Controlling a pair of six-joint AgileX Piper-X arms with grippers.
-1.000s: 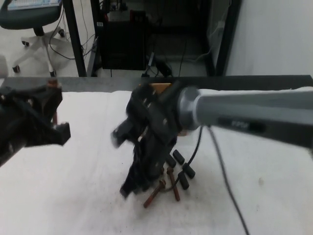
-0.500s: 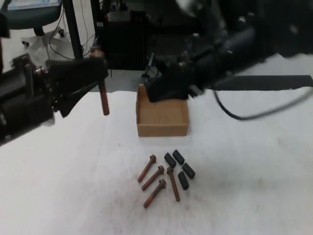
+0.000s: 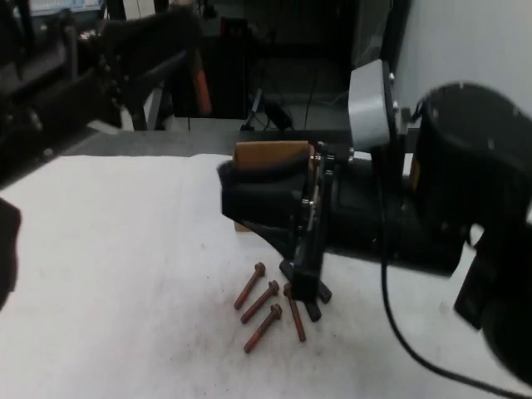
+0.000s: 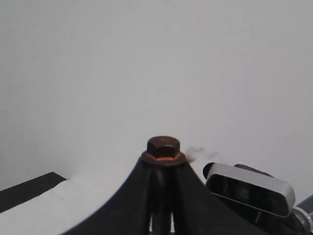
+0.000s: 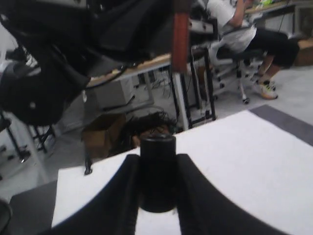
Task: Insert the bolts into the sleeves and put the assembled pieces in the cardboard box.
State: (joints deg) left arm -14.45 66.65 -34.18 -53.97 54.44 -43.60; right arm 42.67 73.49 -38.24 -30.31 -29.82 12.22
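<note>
i see the left gripper (image 4: 163, 165) squeezed tight on a rusty brown bolt (image 4: 163, 148). the two black fingers pinch the bolt just under its six-sided head, and the head pokes out past the finger tips. from the high view this arm is up in the air at the far left of the bench, and the bolt's long part hangs down from the fingers, well above the white cloth (image 3: 125, 274). the right gripper (image 5: 157, 159) is closed on a black sleeve (image 5: 157, 181). the sleeve sits between the two fingers, with one end sticking out past the tips. this arm comes in from the right side and its gripper is in the middle of the bench, up off the cloth. the held bolt and the held sleeve are apart and do not touch. the cardboard box (image 3: 270, 155) stands on the cloth behind the right gripper, and the gripper hides most of it, so i cannot tell what is inside. four loose bolts (image 3: 260, 302) lie on the cloth near the front, close together, all pointing a bit sideways. just beside them, on the right, lie some loose sleeves (image 3: 313, 311), partly hidden under the right gripper. a black cable (image 3: 391, 307) hangs from the right arm and runs across the cloth.
</note>
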